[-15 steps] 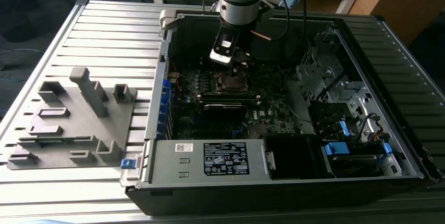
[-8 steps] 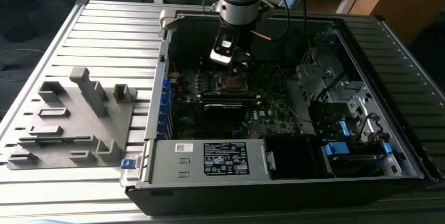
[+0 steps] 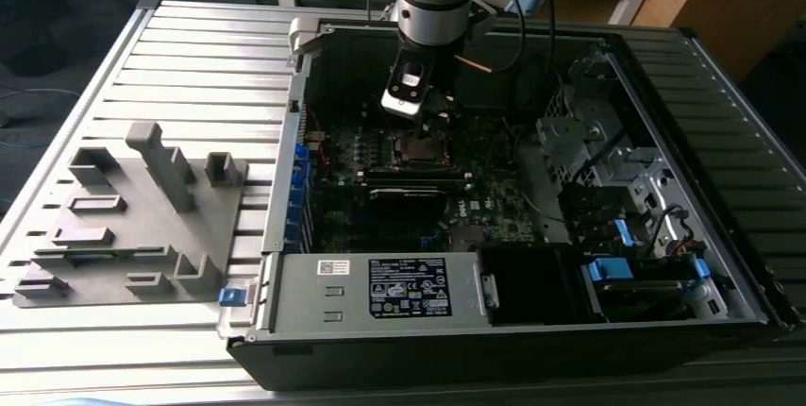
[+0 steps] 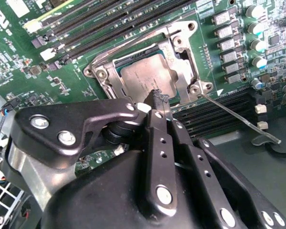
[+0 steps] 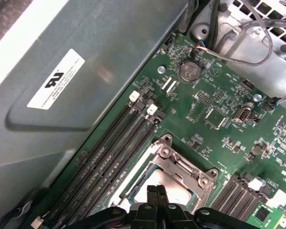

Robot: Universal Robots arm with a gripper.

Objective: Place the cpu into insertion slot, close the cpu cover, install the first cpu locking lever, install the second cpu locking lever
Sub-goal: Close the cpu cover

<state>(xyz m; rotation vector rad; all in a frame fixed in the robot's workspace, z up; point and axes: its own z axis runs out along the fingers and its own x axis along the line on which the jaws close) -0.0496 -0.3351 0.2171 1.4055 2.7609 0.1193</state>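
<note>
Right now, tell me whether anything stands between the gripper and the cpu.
Nothing visible does. In the second wrist view the gripper, fingers shut, sits over the cpu, within the opening of the cpu cover; contact cannot be judged. A lever juts aside, clear of both.

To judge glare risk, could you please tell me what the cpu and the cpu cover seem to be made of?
The cpu: apparently metal-topped, matte silver-grey, with a soft even sheen. The cpu cover: probably bare sheet metal, brighter silver, with glinting bent edges around it.
</note>
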